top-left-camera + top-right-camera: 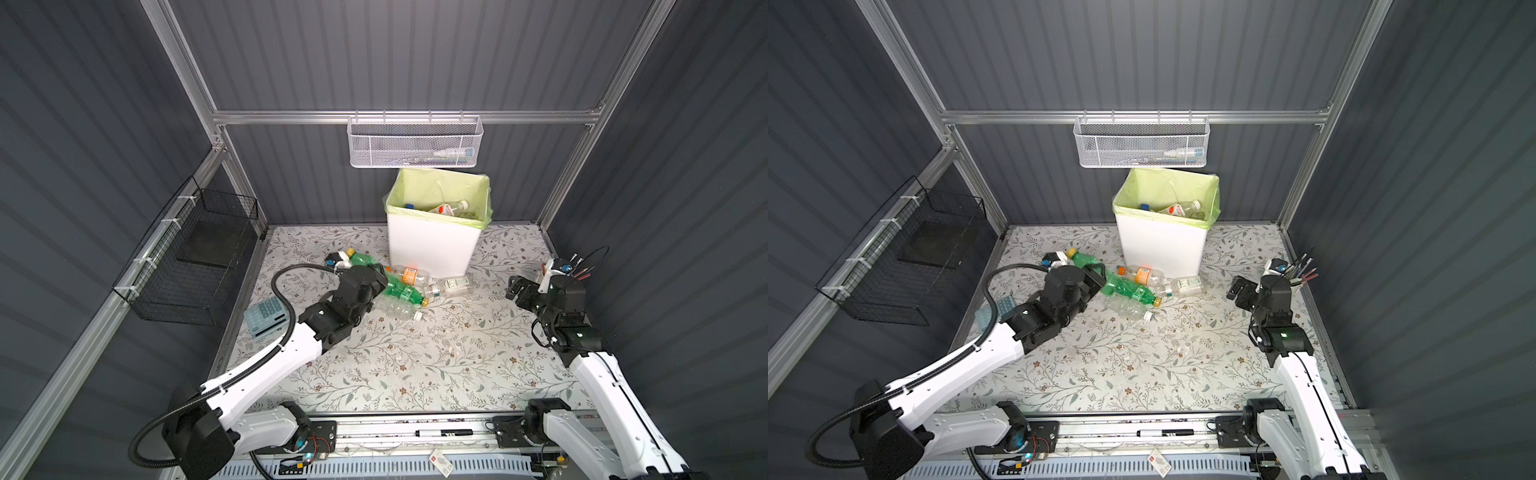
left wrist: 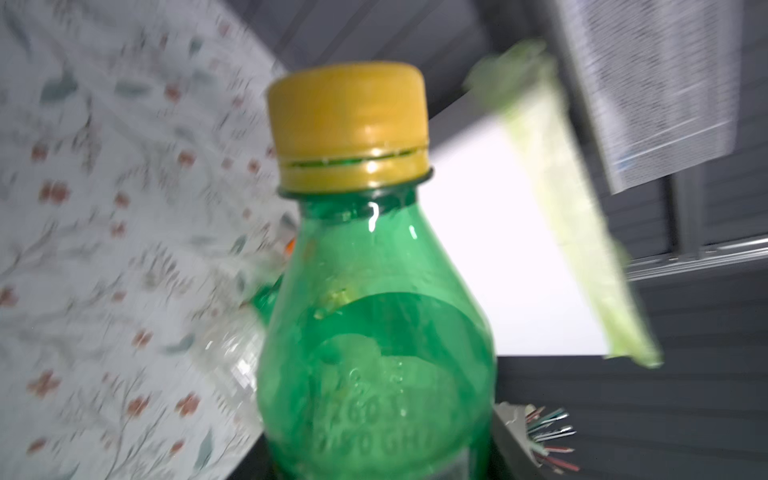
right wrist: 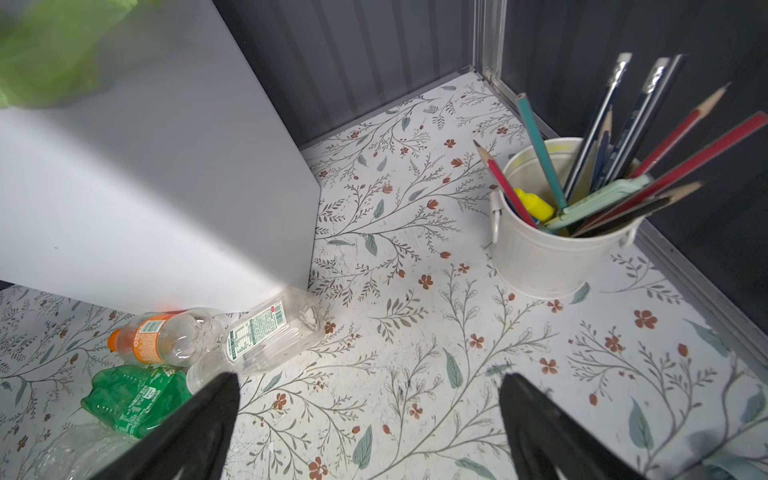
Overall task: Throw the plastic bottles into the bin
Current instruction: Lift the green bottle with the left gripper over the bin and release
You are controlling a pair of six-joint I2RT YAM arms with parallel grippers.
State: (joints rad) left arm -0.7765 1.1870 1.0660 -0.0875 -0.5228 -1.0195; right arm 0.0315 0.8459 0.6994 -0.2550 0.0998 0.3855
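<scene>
"Left of the bin (image 1: pixel 432 245), what is hard to make out?"

"The calculator (image 1: pixel 264 312) lies partly under the left arm's (image 1: pixel 291 351) black cable (image 1: pixel 292 322), and nearer the bin the small black, white and blue thing (image 1: pixel 336 259) is the left gripper's own wrist camera. The left gripper (image 1: pixel 374 268) hides its fingers below its own wrist in both top views. In the left wrist view all behind the green bottle (image 2: pixel 374 332) is smeared. Right of the bin, the right arm (image 1: pixel 598 386) half covers the pencil cup (image 3: pixel 540 249) in both top views."

"And the arms?"

"The left arm stretches toward the bin's front left corner, jaws clamped on that green bottle, its yellow cap (image 2: pixel 347 124) pointing away from the wrist. It hangs clear of the flowered table (image 1: pixel 415 365). The right arm stands folded well right of the bin. The right gripper (image 3: pixel 370 378) tilts down at the table, jaws spread wide, nothing between them."

"How many bottles?"

"In front of the bin, five: the gripped one, a crumpled clear one (image 1: pixel 397 308), a second green one (image 1: pixel 405 291), then an orange-labelled one (image 1: pixel 409 274) and a white-labelled one (image 1: pixel 455 286) just beside the bin's base. Inside the bin, a blue cap (image 1: pixel 409 205) and one red-and-white-labelled bottle (image 1: pixel 449 207) show; the clear plastic under them I cannot count."
</scene>
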